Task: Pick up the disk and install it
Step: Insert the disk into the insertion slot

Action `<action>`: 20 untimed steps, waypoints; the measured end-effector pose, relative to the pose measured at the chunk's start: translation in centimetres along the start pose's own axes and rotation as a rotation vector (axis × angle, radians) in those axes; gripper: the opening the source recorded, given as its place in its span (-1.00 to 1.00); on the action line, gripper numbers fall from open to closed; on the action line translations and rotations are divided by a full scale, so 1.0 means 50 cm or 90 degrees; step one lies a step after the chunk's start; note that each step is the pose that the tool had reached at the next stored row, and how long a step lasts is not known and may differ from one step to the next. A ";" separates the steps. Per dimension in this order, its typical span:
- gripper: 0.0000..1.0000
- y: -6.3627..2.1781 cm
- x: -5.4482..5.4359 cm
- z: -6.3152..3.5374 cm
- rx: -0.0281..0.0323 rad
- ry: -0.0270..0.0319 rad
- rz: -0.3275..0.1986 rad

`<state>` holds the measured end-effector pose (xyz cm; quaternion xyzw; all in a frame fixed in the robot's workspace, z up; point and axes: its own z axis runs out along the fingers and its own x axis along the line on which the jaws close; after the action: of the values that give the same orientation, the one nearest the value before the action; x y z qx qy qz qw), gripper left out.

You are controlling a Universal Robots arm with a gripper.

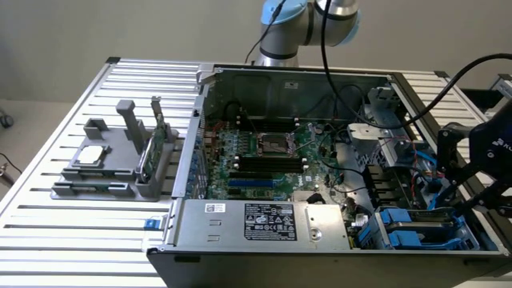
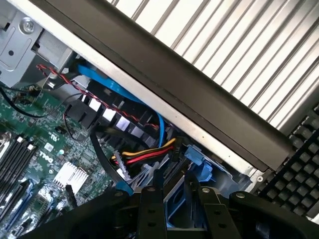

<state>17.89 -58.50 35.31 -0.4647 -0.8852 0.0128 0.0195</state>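
step in hand, by my reading: seating the disk in its bay. pick-up looks done.

- computer case (image 1: 200, 114) lies open on the slatted table (image 1: 72, 240). motherboard (image 1: 264, 150) is in the middle, power supply (image 1: 264, 222) along the near wall.
- gripper (image 1: 442, 201) is low inside the case at the near corner, on the exterior view's right, over the drive bay.
- the disk (image 1: 422, 217) sits there in its blue carrier, in or just at the bay mouth. how deep, i cannot tell.
- wrist view: gripper (image 2: 179, 196) has its black fingers (image 2: 149, 209) standing part-way in, one on each side of the disk (image 2: 177, 206), closed on the carrier's edges. it reads as a grip, not a hover.
- yellow, red and black power leads (image 2: 144, 155) hang just beside the carrier. a blue data cable (image 2: 114, 87) runs along the case wall (image 2: 199, 114) close by.

to do it well, as i judge:
- hold the disk square to the bay rails. a tilt would likely jam the carrier.
- push slow and straight, with the case wall tight on one side.
- watch that the leads don't get pinched between the carrier and the bay.
- keep the clamp on until the carrier is seated.
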 end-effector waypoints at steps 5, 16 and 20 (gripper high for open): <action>-0.38 0.000 -0.001 0.001 -0.0009 0.0016 0.033; -0.38 -0.003 -0.007 0.015 -0.0128 0.0205 0.076; -0.38 -0.006 -0.016 0.015 -0.0142 0.0226 0.079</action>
<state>18.06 -59.33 34.54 -0.5192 -0.8541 -0.0042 0.0292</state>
